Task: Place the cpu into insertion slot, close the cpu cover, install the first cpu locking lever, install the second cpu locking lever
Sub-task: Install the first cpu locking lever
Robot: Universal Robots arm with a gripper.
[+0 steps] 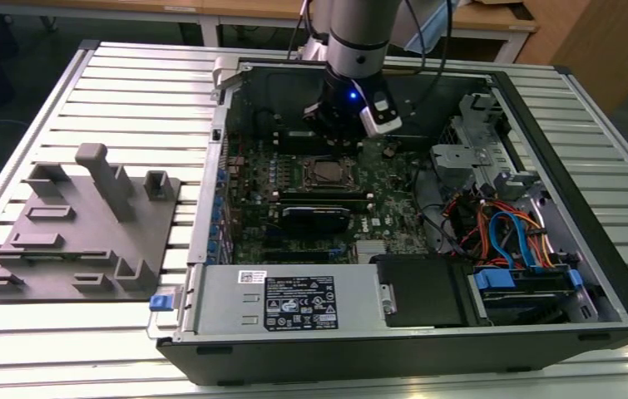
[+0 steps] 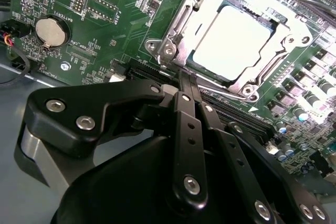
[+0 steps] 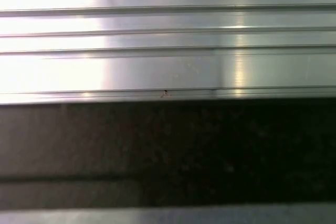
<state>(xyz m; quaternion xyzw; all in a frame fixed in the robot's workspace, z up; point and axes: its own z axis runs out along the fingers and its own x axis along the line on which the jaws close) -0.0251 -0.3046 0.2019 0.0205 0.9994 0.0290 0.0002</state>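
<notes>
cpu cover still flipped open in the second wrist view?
No: the cpu cover lies flat, framing the cpu seated in the insertion slot.

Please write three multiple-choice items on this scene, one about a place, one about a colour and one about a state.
1. Where is the cpu?
A. On the grey tray beside the case
B. In the insertion slot on the green board
C. On the table slats

2. What colour is the board around the slot?
A. Green
B. Red
C. White

3. How does the cpu cover lie?
A. Standing upright
B. Removed from the board
C. Down over the chip

Answers: 1 B, the cpu sits in the insertion slot, ahead of the gripper. 2 A, the board is green. 3 C, the cpu cover frames the chip, lying flat.
</notes>
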